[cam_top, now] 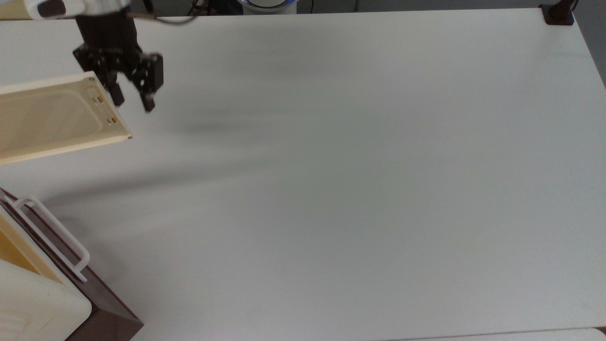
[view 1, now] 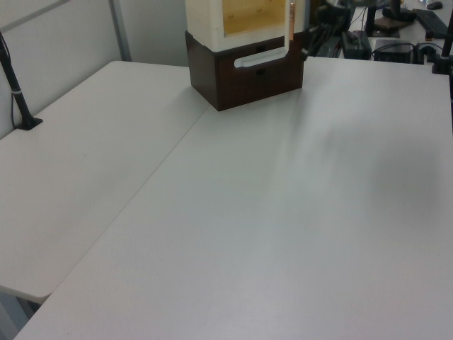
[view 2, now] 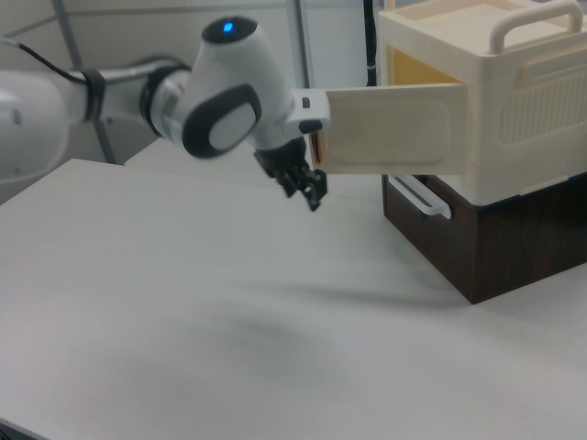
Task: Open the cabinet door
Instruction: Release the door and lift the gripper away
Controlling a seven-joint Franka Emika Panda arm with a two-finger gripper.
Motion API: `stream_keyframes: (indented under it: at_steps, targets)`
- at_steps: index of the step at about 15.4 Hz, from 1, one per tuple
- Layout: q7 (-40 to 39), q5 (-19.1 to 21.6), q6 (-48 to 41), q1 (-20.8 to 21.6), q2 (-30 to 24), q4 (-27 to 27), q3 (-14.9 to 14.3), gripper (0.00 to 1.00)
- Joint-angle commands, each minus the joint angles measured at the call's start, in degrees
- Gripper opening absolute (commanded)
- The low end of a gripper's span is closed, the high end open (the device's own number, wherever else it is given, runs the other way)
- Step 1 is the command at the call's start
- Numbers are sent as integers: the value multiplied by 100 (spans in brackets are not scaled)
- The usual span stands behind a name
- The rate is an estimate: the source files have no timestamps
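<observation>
The cabinet door (cam_top: pixel 52 118) is a cream panel swung wide out from the cream cabinet (view 2: pixel 514 101), with its pale inner face towards the top view. In the left view the cabinet door (view 1: pixel 290 28) stands edge-on, and the copper handle (view 1: pixel 291 21) runs along its free edge. My gripper (cam_top: pixel 134 104) hangs just off that free edge, open, with one finger beside the door and nothing between the fingers. In the right view the gripper (view 2: pixel 307 188) sits a little below the door's outer corner (view 2: pixel 316 147).
The cabinet rests on a dark brown drawer base (view 2: pixel 495 238) with a white loop handle (cam_top: pixel 57 237). The white table (cam_top: pixel 355 180) spreads wide to the top view's right. A black post mount (cam_top: pixel 558 14) sits at its far corner, and another post (view 1: pixel 18 92) at the left view's left.
</observation>
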Motion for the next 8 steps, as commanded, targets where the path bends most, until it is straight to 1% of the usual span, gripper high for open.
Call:
stream_keyframes:
  at_steps: [1,2,5,6,7,8]
  targets:
    - [-217,244,-1848,-133,-494,271,64,63]
    - [-67,139,-2147,-133,-494,350,56,64]
    - [538,-572,-2991,-46,-485,693,108,64]
    - [732,-687,-3229,50,-485,833,117,64]
    - [873,-706,-3449,182,-485,1000,117,64]
    - [1014,-732,-3634,340,-476,1097,108,67]
